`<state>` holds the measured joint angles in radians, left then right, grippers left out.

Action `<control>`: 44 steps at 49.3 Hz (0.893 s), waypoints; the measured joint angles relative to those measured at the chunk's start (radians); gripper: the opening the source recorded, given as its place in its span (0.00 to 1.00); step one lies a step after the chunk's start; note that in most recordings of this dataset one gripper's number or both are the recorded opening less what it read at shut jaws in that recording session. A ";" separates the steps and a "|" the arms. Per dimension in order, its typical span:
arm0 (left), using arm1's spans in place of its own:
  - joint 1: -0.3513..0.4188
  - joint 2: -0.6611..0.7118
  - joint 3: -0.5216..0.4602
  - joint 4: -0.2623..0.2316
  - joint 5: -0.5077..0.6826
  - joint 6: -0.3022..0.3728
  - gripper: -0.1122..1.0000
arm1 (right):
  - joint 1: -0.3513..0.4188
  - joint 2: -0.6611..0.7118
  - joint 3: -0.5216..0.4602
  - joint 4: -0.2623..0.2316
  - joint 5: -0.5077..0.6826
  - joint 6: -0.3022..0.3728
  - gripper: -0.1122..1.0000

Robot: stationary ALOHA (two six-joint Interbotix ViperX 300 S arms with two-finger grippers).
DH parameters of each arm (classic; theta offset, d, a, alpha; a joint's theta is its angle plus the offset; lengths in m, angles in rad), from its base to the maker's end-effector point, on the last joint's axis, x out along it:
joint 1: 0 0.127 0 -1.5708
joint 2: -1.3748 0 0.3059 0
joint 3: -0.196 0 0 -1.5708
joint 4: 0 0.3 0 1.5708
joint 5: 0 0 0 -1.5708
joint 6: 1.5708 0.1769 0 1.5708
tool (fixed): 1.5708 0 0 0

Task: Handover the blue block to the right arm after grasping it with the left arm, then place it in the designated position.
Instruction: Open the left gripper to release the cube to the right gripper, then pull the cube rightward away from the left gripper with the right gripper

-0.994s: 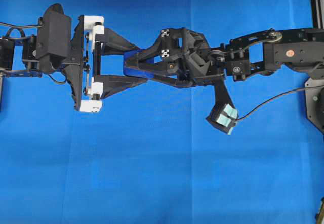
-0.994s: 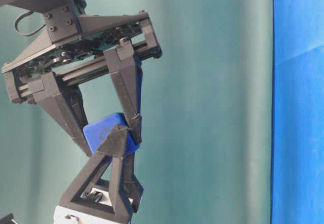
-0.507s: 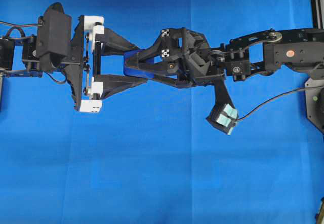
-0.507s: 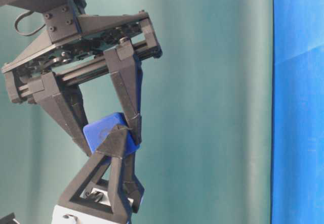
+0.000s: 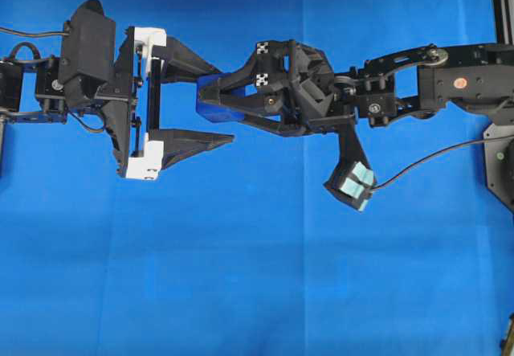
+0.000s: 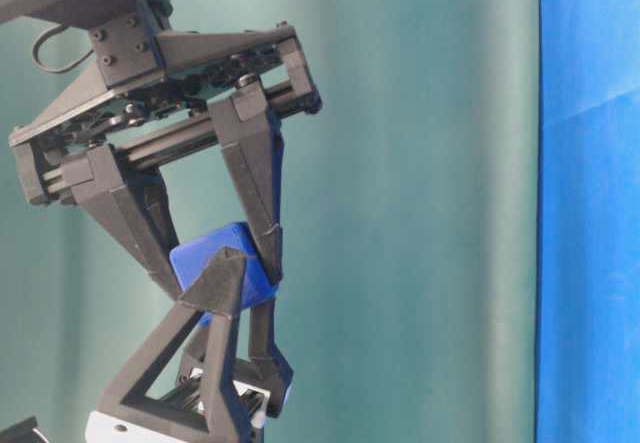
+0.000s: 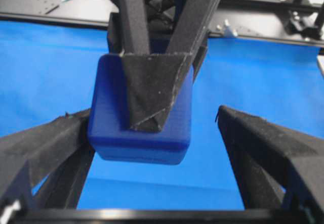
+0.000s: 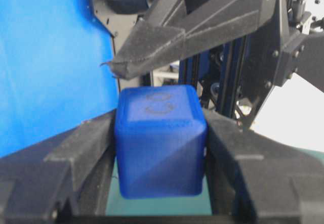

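Gripping the blue block (image 5: 215, 108) across two opposite flat faces, the right arm's jaws (image 5: 210, 105) are closed on it in mid-air above the blue tabletop (image 5: 257, 276), roughly at the middle of the overhead view where the two arms meet. The right wrist view shows the cube seated squarely between both fingers (image 8: 76, 153), which press on its side faces. The left arm's jaws (image 5: 221, 103) stand spread wide: in the overhead view the lower finger (image 5: 193, 143) sits well clear below the block, while the upper one lies close along the block's top side, and whether it touches there cannot be told. From the left wrist view, one left finger is apart from the block on the right and the other looks very near or grazing on the left. The block looks to be a small, rigid plastic cube with rounded edges and a faint embossed mark, likely light and stiff, with smooth faces that could slip if pinched near a corner. Holding it mid-face on parallel sides, as the right jaws do now, seems the safest grip for carrying it to the placing spot.
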<state>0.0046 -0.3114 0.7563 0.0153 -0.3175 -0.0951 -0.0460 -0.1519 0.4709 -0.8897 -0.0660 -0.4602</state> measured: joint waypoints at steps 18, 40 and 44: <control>0.000 0.000 -0.002 -0.002 0.000 0.000 0.94 | 0.002 -0.017 0.018 0.000 0.000 0.000 0.46; 0.000 0.000 -0.002 -0.002 0.000 0.000 0.94 | 0.003 -0.196 0.178 0.000 0.026 0.029 0.46; 0.000 0.000 -0.002 -0.002 0.000 0.000 0.94 | 0.006 -0.233 0.202 0.000 0.046 0.031 0.46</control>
<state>0.0046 -0.3114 0.7547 0.0138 -0.3175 -0.0951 -0.0399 -0.3850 0.6734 -0.8897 -0.0199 -0.4295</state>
